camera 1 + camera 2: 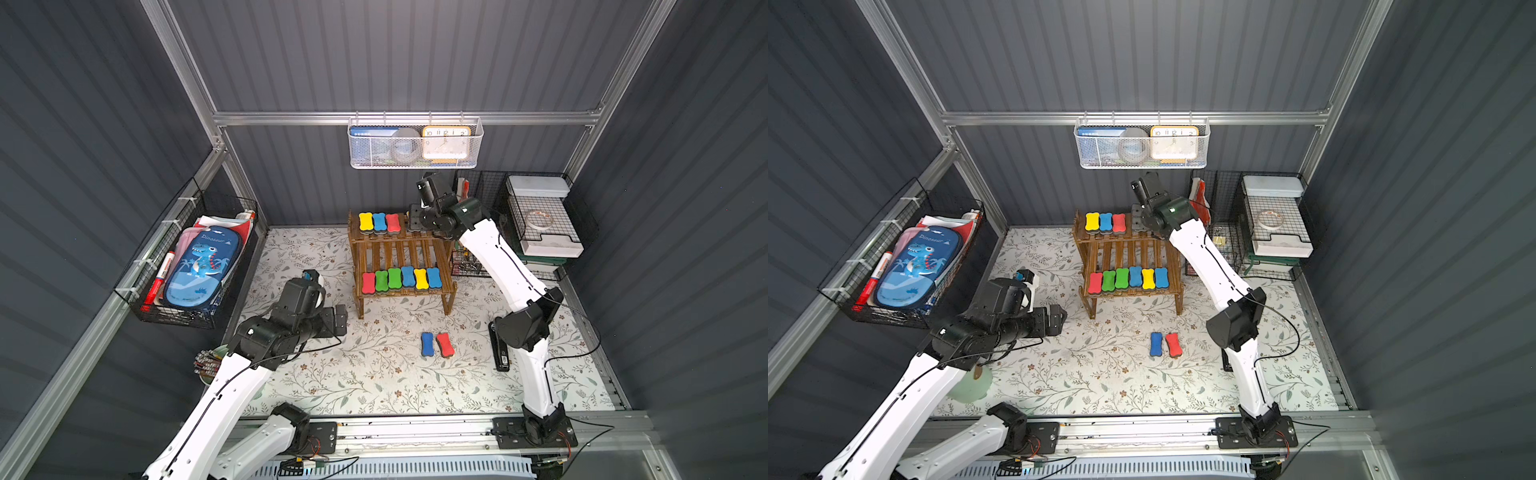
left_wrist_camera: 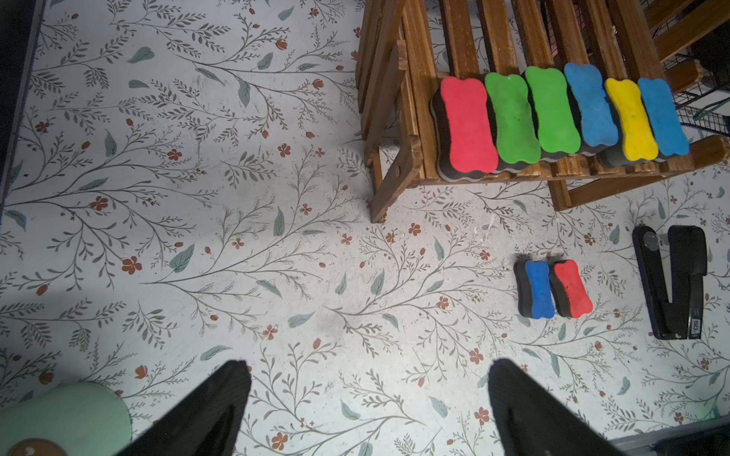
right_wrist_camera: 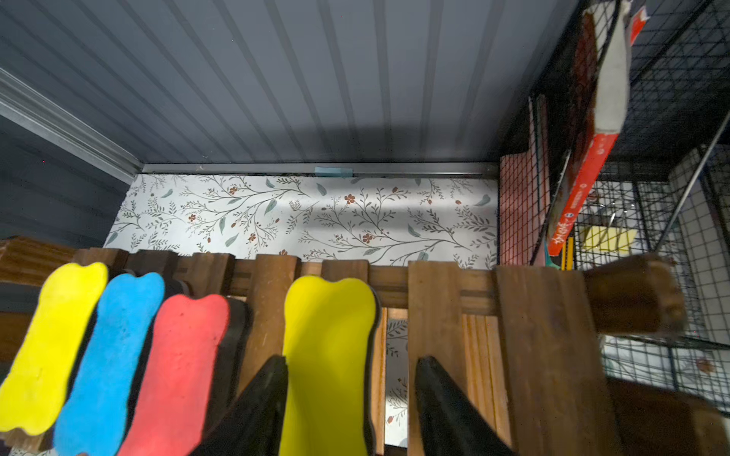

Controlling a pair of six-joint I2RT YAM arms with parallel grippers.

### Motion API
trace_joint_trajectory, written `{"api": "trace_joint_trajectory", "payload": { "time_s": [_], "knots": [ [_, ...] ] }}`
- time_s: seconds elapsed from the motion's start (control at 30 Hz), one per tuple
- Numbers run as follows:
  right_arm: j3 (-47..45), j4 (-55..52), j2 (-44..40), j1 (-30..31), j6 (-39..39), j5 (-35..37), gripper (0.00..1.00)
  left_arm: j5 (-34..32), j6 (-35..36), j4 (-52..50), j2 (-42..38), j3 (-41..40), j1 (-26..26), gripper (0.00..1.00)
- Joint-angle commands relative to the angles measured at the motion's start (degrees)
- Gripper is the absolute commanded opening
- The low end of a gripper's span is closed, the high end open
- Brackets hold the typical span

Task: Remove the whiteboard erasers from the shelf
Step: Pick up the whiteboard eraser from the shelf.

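In both top views our right gripper (image 1: 412, 218) is over the shelf (image 1: 399, 249) top tier, clearly the nearer arm, with the left gripper (image 1: 338, 319) off the shelf's left side. Left wrist view: its jaws gape empty, and six erasers (image 2: 553, 118) are lined up on the lower tier. Right wrist view: we're half open astride a yellow eraser (image 3: 328, 335) lying lengthwise between the jaws, not pinched yet, with a wire rack (image 3: 651, 221) crowding the shelf's right end.

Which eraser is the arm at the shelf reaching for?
The lone yellow eraser atop the shelf, straddled by the right gripper; the other three there sit bunched.
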Motion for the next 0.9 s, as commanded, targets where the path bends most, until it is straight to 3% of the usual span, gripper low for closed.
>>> {"api": "trace_joint_trajectory", "payload": {
  "time_s": [0.0,0.63,0.87],
  "knots": [
    [0.7,0.6,-1.9,0.5,-0.7,-2.0,0.59,0.2,0.4,-0.1,0.0,0.0,0.3,0.99],
    [1.3,-1.6,2.7,0.1,0.3,-2.1,0.58,-0.7,0.3,0.0,0.6,-0.8,0.4,0.99],
    [1.2,-1.1,2.5,0.1,0.6,-2.3,0.39,-0.9,0.6,-0.2,0.5,-1.0,0.3,0.99]
  ]
}}
